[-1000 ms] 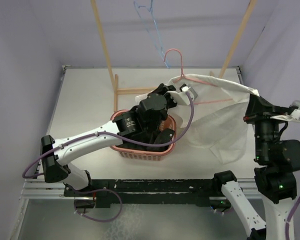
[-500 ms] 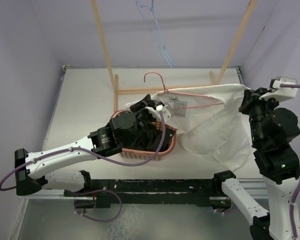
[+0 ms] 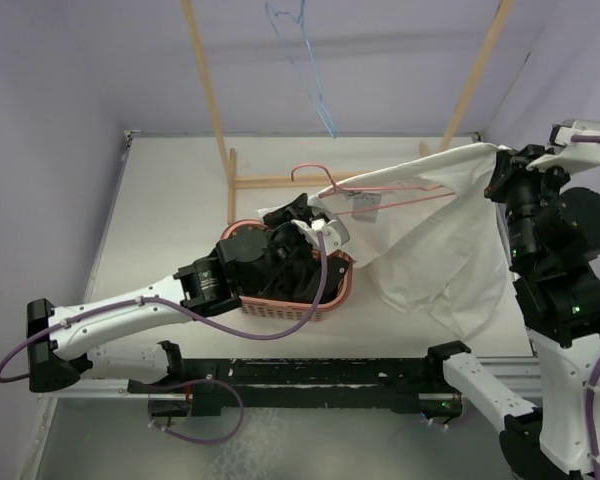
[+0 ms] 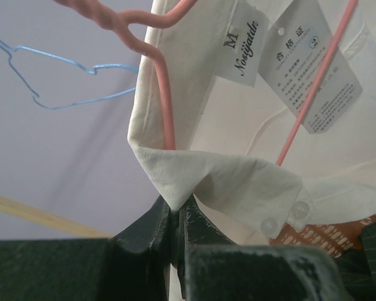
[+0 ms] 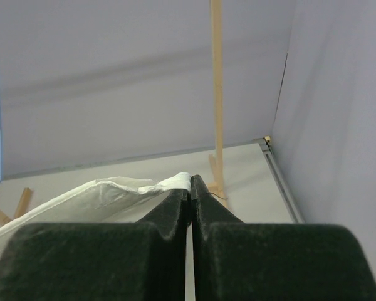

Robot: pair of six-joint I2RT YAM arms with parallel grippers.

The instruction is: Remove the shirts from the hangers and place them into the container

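Observation:
The white shirt (image 3: 435, 245) hangs stretched between my two grippers, above the table's right half. My left gripper (image 4: 174, 208) is shut on a corner of its collar (image 4: 194, 175), just above the container (image 3: 292, 312). The pink hanger (image 3: 325, 180) is still inside the shirt; its wires (image 4: 165, 106) run past the neck labels. My right gripper (image 5: 191, 188) is shut on the shirt's edge, held high at the right (image 3: 500, 172). The black shirt (image 3: 280, 270) lies in the container. The light blue hanger (image 3: 305, 60) hangs bare on the rack.
The rack's two wooden poles (image 3: 208, 90) (image 3: 477, 75) rise at the back, with a wooden foot bar (image 3: 270, 182) behind the basket. The lavender walls close in left, back and right. My left arm (image 3: 130, 305) reaches across the table's front left.
My right gripper has drawn the shirt's edge toward the back of the table. My left gripper has drawn the collar and pink hanger slightly left and toward the front, over the basket.

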